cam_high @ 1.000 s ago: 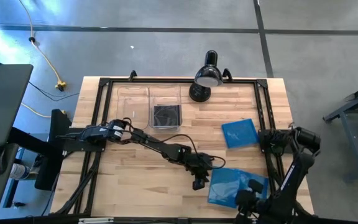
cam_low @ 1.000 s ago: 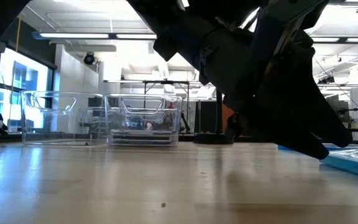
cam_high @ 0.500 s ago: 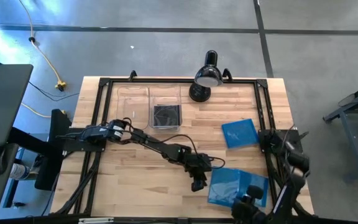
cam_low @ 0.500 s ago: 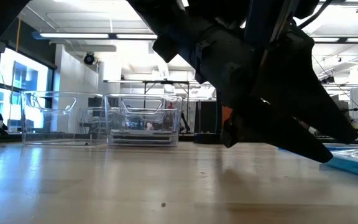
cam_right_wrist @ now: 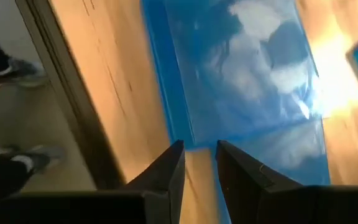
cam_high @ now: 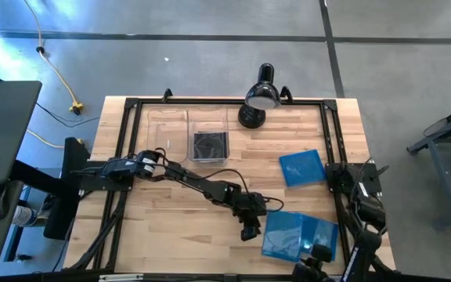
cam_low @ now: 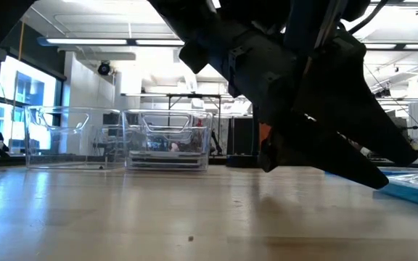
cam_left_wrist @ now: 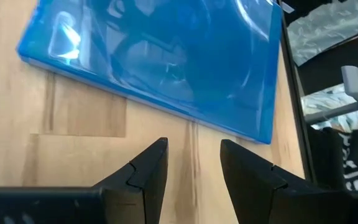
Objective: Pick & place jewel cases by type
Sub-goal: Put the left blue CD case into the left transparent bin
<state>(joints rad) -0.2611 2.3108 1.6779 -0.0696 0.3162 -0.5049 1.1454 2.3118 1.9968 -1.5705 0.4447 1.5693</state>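
Blue translucent plastic lies just ahead of the left gripper (cam_left_wrist: 194, 171), whose fingers stand slightly apart and empty above bare wood, short of the near edge of the blue jewel-case stack (cam_high: 297, 235). The right gripper (cam_right_wrist: 199, 163) hovers at that stack's far side, jaws narrowly parted, holding nothing. Beyond sit a single blue case (cam_high: 301, 167) and two bins (cam_high: 188, 135). Both grippers converging risks collision, or shoving the stack sideways.

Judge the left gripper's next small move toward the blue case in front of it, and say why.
Probably a short advance toward the near edge of the blue jewel case. The left gripper has its fingers apart with only bare table between them, and the case lies flat just ahead, not yet touched. The right gripper is at the same blue stack.
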